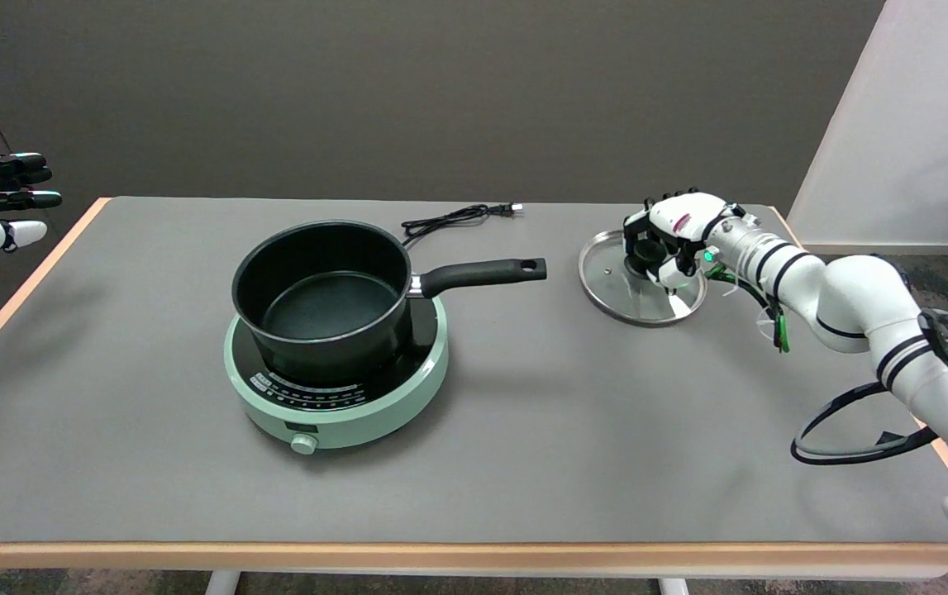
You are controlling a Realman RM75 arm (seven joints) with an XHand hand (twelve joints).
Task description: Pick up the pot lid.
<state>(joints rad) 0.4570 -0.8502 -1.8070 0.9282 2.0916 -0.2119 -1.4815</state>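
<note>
head view: right hand (672, 240) fingers curled round knob of pot lid (640, 277), lid flat on desk (523, 430). step: grasp. next: firm hold, straight lift.

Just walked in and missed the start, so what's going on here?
The right robot hand is closed around the black knob of a round glass pot lid with a metal rim, which looks still flat on the grey table. The black saucepan sits uncovered on a mint-green hotplate.
</note>
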